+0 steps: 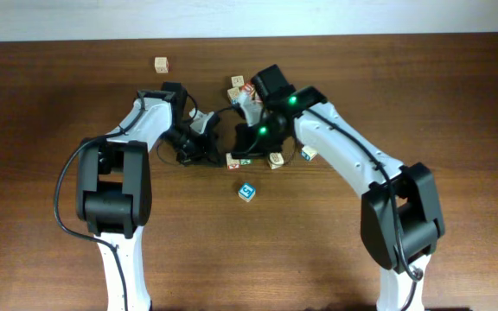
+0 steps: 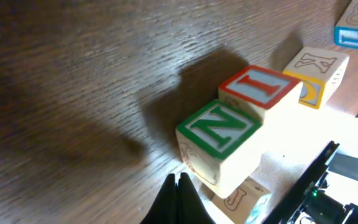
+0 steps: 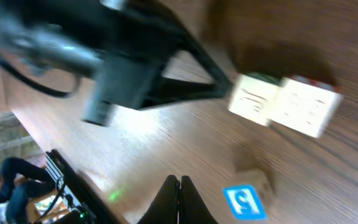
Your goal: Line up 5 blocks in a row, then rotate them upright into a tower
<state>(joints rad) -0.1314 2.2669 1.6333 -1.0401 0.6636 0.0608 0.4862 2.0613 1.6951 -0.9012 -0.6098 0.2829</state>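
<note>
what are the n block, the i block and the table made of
green N block: looks like pale wood, matte, with a printed green frame and letter.
red I block: same pale wood, red printed frame.
table: dark brown wood or wood-look laminate, streaky grain, slight sheen; which one is unclear.

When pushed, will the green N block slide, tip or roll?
Probably slides rather than rolls: the green N block is a flat-sided cube. It looks wooden, so likely stiff and light. It touches the red I block, which may move too.
</note>
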